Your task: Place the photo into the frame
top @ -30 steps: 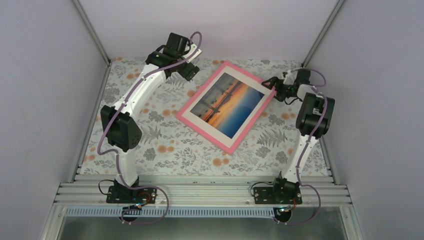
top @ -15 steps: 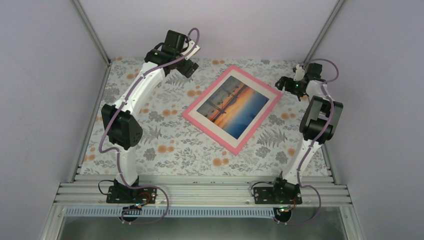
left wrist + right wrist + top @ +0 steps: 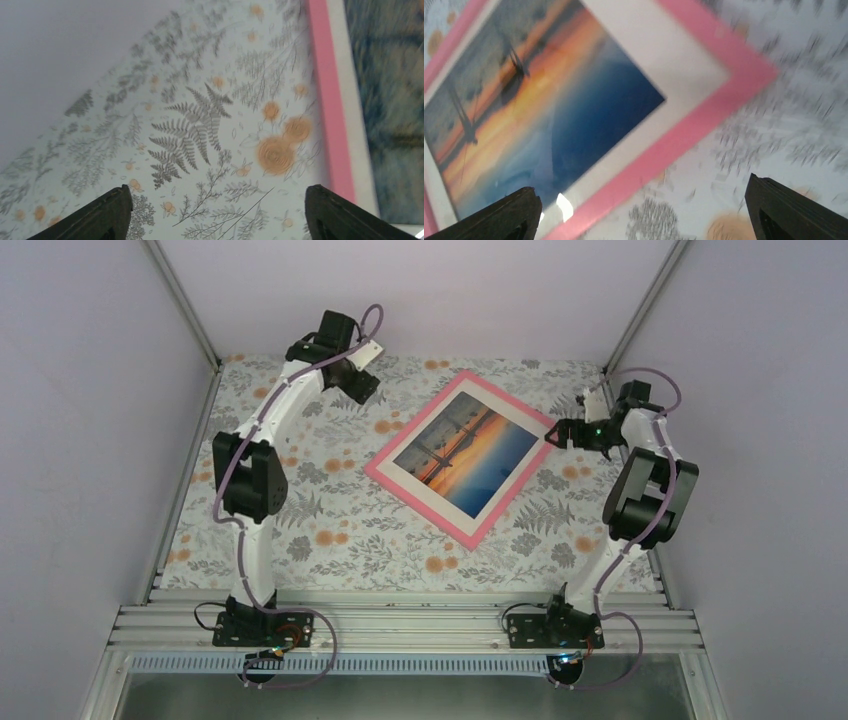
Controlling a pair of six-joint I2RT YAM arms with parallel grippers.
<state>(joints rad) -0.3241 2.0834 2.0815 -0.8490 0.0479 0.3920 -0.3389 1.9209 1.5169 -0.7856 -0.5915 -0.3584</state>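
Note:
The pink frame (image 3: 413,435) lies flat and turned on the floral table, with the sunset photo (image 3: 466,451) inside it behind a white mat. My left gripper (image 3: 357,386) is open and empty above the table to the frame's far left; its wrist view shows the frame's edge (image 3: 330,110) at the right and the blurred photo (image 3: 392,90). My right gripper (image 3: 556,435) is open and empty just off the frame's right corner; its wrist view shows that corner (image 3: 744,67) and the photo (image 3: 549,105) between the spread fingertips.
The floral cloth (image 3: 330,530) covers the table. Grey walls with metal corner posts (image 3: 180,300) close in the back and sides. A metal rail (image 3: 400,625) runs along the near edge where the arm bases stand.
The frame slid slightly right, then stayed still. My right gripper left the corner, then came back beside it. My left gripper came down closer to the table.

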